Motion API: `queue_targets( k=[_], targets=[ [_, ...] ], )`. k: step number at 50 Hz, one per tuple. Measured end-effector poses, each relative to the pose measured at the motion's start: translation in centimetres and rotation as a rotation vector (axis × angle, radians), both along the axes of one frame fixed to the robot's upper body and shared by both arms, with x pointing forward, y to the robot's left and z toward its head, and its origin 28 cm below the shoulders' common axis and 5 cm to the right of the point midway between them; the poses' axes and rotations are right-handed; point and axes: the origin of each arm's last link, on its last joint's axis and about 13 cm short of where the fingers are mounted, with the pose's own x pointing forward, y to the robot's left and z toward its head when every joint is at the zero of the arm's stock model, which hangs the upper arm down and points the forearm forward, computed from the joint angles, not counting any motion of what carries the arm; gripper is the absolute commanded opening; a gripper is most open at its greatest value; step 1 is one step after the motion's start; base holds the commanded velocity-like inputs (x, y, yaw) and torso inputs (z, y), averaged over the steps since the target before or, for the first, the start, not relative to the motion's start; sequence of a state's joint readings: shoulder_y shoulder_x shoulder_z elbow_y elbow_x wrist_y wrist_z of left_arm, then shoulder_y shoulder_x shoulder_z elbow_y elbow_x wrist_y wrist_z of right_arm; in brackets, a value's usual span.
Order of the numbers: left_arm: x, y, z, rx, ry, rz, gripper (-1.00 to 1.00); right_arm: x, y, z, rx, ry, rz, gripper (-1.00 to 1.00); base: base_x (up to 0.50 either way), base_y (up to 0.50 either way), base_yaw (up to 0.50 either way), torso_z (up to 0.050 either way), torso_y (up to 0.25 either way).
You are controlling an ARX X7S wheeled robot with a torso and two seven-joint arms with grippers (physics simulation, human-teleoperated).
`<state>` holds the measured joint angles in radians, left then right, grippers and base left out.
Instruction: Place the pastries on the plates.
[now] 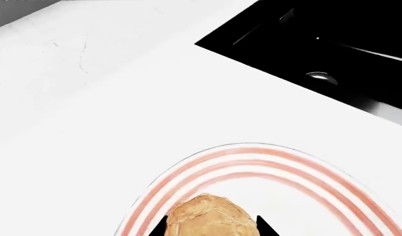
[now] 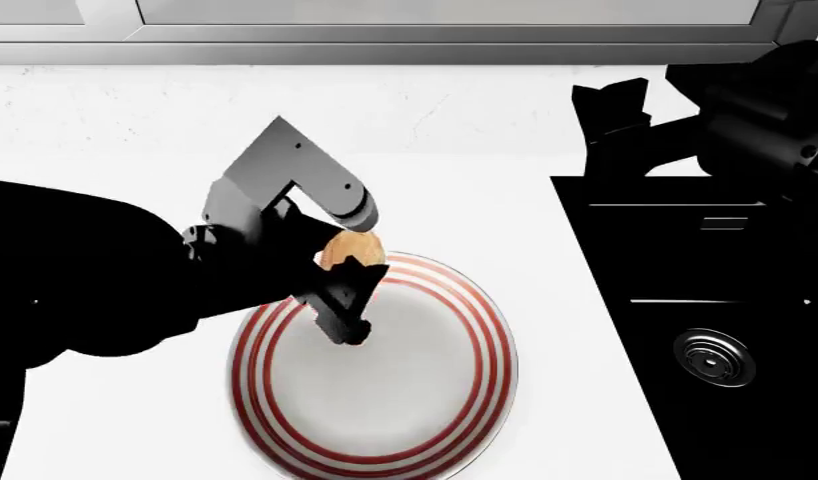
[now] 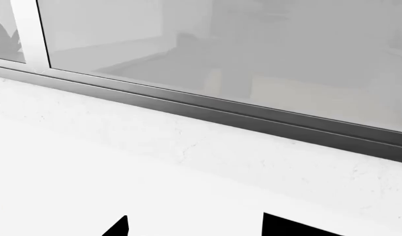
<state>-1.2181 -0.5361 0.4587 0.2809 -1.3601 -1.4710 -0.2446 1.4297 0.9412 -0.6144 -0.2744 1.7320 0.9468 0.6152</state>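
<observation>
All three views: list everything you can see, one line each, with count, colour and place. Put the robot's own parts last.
bun: one, golden-brown, held between the left claw's fingers above the ringed plate's rim.
ringed plate: one, white with red rings, on the counter left of the sink.
counter: one, white, running under the window.
sink: one, black with a round metal drain, set into the counter at the right.
window: one, grey-framed with frosted glass, behind the counter.
left claw: one, black, shut on the bun over the plate.
right claw: one, black, raised near the window, holding nothing visible; its fingertips stand apart.
</observation>
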Motion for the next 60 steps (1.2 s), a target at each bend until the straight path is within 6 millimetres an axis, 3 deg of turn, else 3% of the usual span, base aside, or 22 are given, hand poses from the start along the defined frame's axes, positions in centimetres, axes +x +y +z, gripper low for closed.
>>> queue_targets(
  k=[23,39,40,60],
  targets=[
    [-1.6,-1.8,-2.5,0.002,0.054,-0.089,-1.00,0.0,0.0,0.0,0.004,-0.003,-0.001,1.00,0.00,0.00,0.00,0.000,0.000],
    [-1.9,-2.0,-3.6,0.013,0.077,-0.093,-1.00,0.0,0.0,0.0,0.016,-0.001,-0.006,1.00,0.00,0.00,0.00,0.000,0.000],
    [-1.9,-2.0,-3.6,0.014,0.078,-0.093,1.00,0.0,0.0,0.0,0.017,-0.001,-0.007,1.00,0.00,0.00,0.00,0.000,0.000],
    [-1.9,-2.0,-3.4,0.018,0.069,-0.092,1.00,0.0,0.0,0.0,0.033,0.001,-0.014,1.00,0.00,0.00,0.00,0.000,0.000]
  ],
)
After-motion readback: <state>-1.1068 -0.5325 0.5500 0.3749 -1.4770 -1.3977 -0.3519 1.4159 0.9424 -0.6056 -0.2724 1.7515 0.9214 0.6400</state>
